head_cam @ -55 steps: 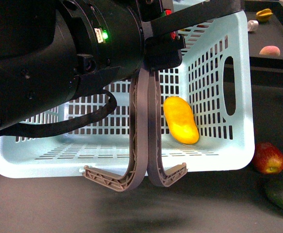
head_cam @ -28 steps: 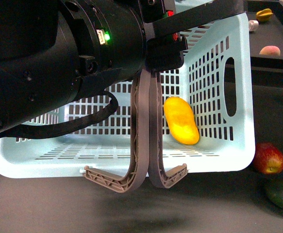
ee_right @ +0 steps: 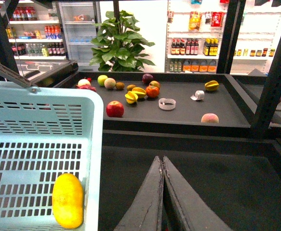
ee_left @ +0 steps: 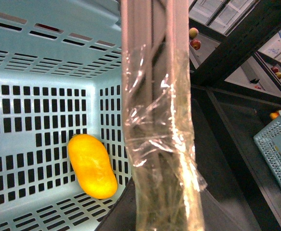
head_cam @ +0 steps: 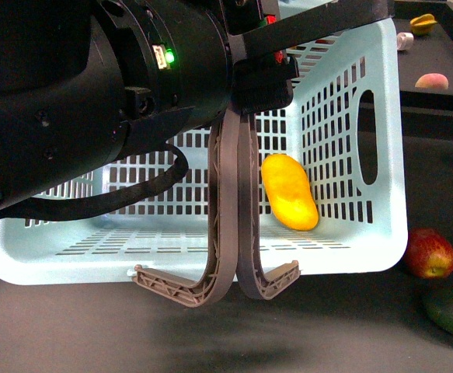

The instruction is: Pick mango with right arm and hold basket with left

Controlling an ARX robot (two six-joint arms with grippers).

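Observation:
The turquoise basket (head_cam: 381, 155) hangs tilted, its open side facing the front camera. The mango (head_cam: 289, 192) lies inside it against the right wall; it also shows in the left wrist view (ee_left: 92, 165) and in the right wrist view (ee_right: 68, 199). The black left arm (head_cam: 94, 85) fills the upper left. My left gripper (head_cam: 263, 78) is shut on the basket's rim; its two grey-brown fingers show tape-wrapped in the left wrist view (ee_left: 159, 139). My right gripper (ee_right: 162, 159) is shut and empty, outside the basket (ee_right: 44, 115), to the right of its wall.
A red-yellow apple (head_cam: 429, 253) and a dark green fruit (head_cam: 451, 311) lie on the dark table right of the basket. A far shelf (ee_right: 179, 115) holds several fruits and a tape roll (ee_right: 167, 103). A second small basket (ee_left: 277, 154) shows in the left wrist view.

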